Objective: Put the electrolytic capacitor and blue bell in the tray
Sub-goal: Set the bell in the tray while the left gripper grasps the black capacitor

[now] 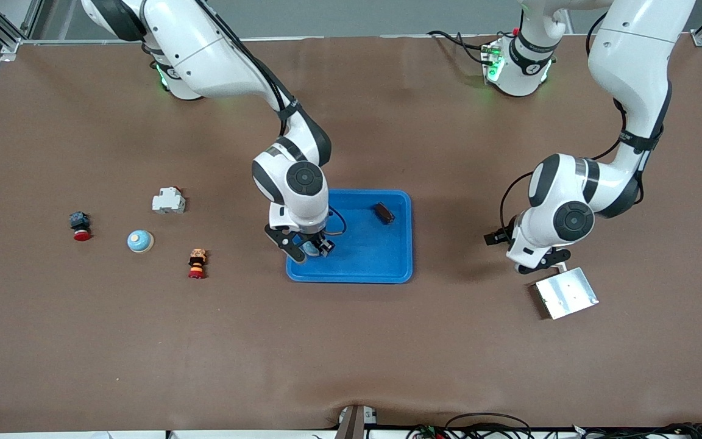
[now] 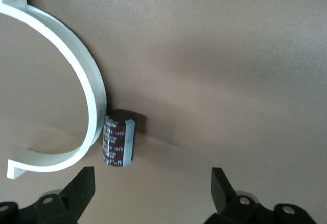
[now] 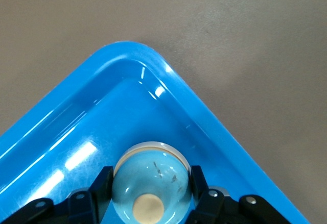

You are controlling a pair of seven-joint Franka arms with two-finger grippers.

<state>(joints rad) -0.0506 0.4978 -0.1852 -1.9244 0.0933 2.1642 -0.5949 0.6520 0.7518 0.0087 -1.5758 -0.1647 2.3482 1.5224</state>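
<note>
Tray point(image 1: 387, 268) holding dark part point(image 1: 384, 212), right hand point(image 1: 311, 247) clamped on blue bell point(image 3: 152, 184) — left hand point(image 2: 153, 183) apart.

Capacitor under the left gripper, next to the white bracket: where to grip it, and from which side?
Come straight down from above with the left gripper, its jaws open, and probably close on the two flat ends. The capacitor seems to lie on its side, with one long flank right against the white bracket. That leaves little room for a jaw there, while both ends look free.
</note>
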